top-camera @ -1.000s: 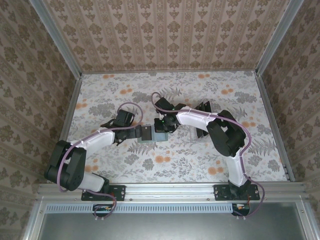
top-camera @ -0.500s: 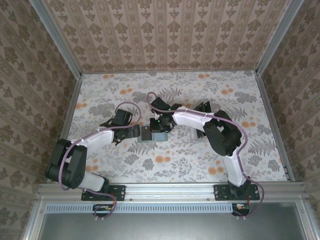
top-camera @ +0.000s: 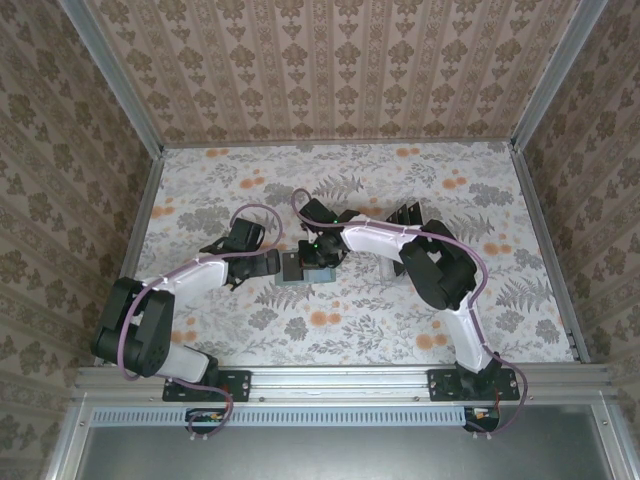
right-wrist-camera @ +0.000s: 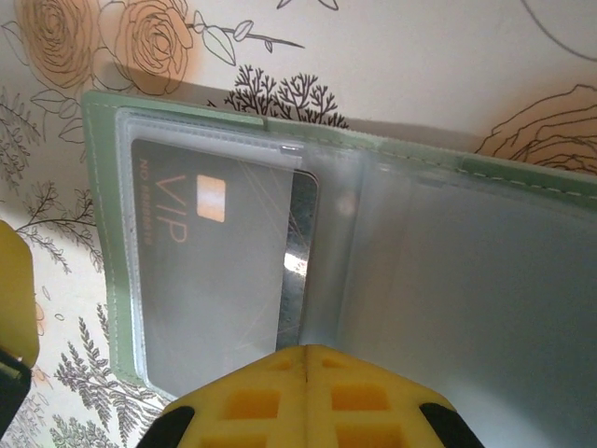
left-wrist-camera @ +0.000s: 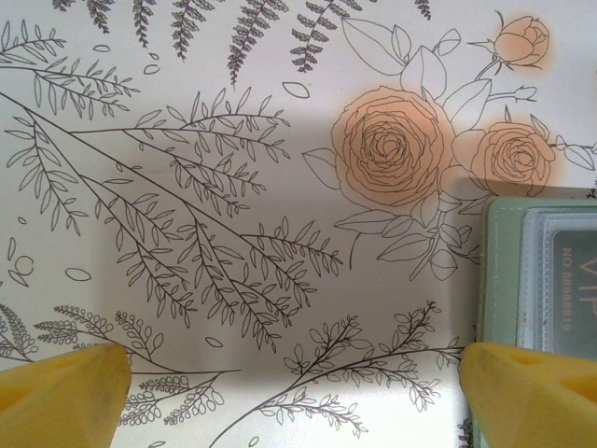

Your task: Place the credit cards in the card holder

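Note:
The sage-green card holder (right-wrist-camera: pixel 522 271) lies open on the floral table, also seen as card holder (top-camera: pixel 303 272) and card holder (left-wrist-camera: pixel 508 271). One black credit card (right-wrist-camera: pixel 201 261) marked VIP sits inside its left clear sleeve, with the right edge poking out of the sleeve mouth. My right gripper (right-wrist-camera: pixel 306 351) is shut with nothing between its fingers, its tips resting on the holder by that edge. My left gripper (left-wrist-camera: pixel 297 373) is open over bare table. Its right fingertip (left-wrist-camera: pixel 532 392) is at the holder's near left corner.
More dark cards (top-camera: pixel 408 215) stand in a clear rack behind the right forearm, which hides part of the rack. Patterned walls close in the table (top-camera: pixel 220 190) at the back and both sides. Both arms crowd the middle of the table.
My right gripper has moved a little left over the holder and stays shut. The left gripper has hardly moved and stays open.

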`<act>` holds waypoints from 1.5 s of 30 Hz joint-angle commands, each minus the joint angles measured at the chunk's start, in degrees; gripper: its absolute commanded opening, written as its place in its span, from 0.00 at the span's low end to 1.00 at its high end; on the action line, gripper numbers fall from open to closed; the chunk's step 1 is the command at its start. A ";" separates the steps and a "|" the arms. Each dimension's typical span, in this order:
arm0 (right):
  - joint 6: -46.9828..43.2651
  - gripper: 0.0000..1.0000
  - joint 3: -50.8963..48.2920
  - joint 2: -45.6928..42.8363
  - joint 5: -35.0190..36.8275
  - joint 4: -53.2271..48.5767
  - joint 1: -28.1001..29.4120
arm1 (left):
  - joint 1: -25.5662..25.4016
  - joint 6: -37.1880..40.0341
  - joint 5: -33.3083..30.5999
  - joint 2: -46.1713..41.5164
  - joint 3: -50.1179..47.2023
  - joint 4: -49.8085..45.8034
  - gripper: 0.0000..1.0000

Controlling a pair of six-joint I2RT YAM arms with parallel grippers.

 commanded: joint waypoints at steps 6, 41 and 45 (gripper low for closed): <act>0.92 0.05 3.39 2.55 -1.78 -0.13 1.02 | 0.32 0.77 0.39 0.97 0.20 0.00 1.00; -6.64 0.39 3.43 -1.86 2.45 -6.41 -2.96 | -0.69 0.07 1.35 -2.19 0.33 -1.65 1.00; -7.03 0.39 3.17 -0.15 2.50 -6.47 -3.32 | -1.06 -0.11 1.15 -2.55 0.55 -1.81 1.00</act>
